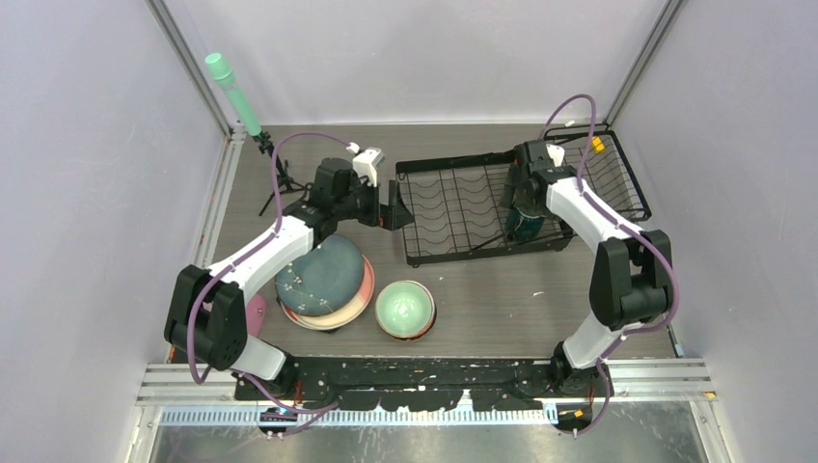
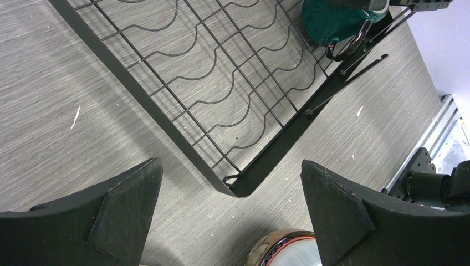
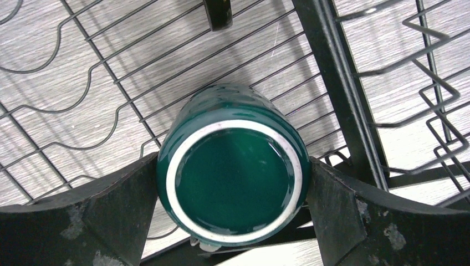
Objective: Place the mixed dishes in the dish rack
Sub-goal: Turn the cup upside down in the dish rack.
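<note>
The dark teal mug (image 1: 528, 230) stands upside down in the dish rack (image 1: 453, 207). It is at the right end of the flat gridded tray, just beside the bar where the slotted basket (image 1: 617, 174) joins.

Only the right wrist view shows this closely. There the mug (image 3: 233, 183) turns its base to the camera, a pale unglazed ring around glossy teal, with tray wires beneath it. The right jaws are spread wide to either side of it, one finger (image 3: 105, 216) at its left flank and the other (image 3: 354, 216) at its right. Whether they press the mug or merely flank it cannot be told. In the top view the right arm (image 1: 588, 212) covers most of this.

The left wrist view adds the mug's handle (image 2: 346, 47), a dark loop at its side. It also shows the left jaws open with nothing between them. Their fingers (image 2: 111, 216) hang over the bare table (image 2: 50, 111) at the tray's near left corner (image 2: 238, 185). At the bottom edge of that view is the glossy rim of the brown bowl (image 2: 274, 244).

The rest shows only from above. The large dark teal speckled plate (image 1: 323, 275) lies on the pink plate (image 1: 364, 294), partly under the left arm (image 1: 270, 246). Just beside them the mint-green bowl (image 1: 405, 307) sits nested in the brown bowl. The small pink cup (image 1: 257, 311) is near the left arm's base. The mint-green cylinder (image 1: 231, 87) on its tripod stands at the far left corner.
</note>
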Controlling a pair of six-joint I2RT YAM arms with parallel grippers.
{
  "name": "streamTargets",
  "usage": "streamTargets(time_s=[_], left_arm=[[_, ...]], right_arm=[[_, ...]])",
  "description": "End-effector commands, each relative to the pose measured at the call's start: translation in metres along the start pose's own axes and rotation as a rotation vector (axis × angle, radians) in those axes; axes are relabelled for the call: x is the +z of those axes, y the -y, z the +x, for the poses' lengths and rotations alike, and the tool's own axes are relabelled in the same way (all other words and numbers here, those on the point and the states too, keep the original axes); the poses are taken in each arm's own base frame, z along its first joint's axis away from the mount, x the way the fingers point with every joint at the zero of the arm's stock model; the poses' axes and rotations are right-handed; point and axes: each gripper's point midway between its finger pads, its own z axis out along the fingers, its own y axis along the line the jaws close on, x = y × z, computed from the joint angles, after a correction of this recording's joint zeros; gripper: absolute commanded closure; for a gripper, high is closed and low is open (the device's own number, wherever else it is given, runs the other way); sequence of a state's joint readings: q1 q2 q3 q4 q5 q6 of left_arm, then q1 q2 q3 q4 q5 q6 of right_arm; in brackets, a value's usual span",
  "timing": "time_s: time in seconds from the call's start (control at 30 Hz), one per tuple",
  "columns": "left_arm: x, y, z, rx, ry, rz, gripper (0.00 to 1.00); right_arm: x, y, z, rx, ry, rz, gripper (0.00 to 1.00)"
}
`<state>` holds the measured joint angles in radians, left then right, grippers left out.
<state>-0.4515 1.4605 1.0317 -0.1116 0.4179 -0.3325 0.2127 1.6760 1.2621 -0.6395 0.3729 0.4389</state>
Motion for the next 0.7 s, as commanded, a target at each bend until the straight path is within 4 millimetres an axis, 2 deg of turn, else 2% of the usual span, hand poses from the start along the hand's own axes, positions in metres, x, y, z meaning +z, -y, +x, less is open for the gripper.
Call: streamTargets(time_s=[0.0,0.1,0.2,0.27,0.33,0.47,0.57,0.67], left_arm=[[-0.002,0.005,-0.016,0.028,0.033,0.001,0.02],[-0.002,0.006,-0.018,0.025,0.038,0.004,0.02],[-0.001,0.007,-0.02,0.026,0.04,0.009,0.02],[-0.001,0.007,-0.02,0.026,0.042,0.011,0.02],[-0.002,0.006,-0.02,0.026,0.046,0.005,0.02],[-0.005,0.005,-0.018,0.031,0.043,-0.007,0.02],[-0.009,0.004,-0.017,0.037,0.042,-0.019,0.02],[-0.013,0.003,-0.017,0.045,0.045,-0.035,0.02]], right_arm=[[-0.04,-0.013,-0.04,0.072,0.165,-0.142,0.0],[-0.053,-0.02,-0.043,0.054,0.181,-0.17,0.0],[-0.062,-0.016,-0.045,0.033,0.19,-0.132,0.0],[-0.069,-0.023,-0.046,0.021,0.199,-0.165,0.01],[-0.078,-0.039,-0.046,0.021,0.204,-0.247,0.02],[-0.091,-0.081,-0.041,0.026,0.181,-0.458,0.11],[-0.081,-0.096,-0.035,0.022,0.135,-0.486,0.17],[-0.07,-0.105,-0.032,0.009,0.101,-0.489,0.18]])
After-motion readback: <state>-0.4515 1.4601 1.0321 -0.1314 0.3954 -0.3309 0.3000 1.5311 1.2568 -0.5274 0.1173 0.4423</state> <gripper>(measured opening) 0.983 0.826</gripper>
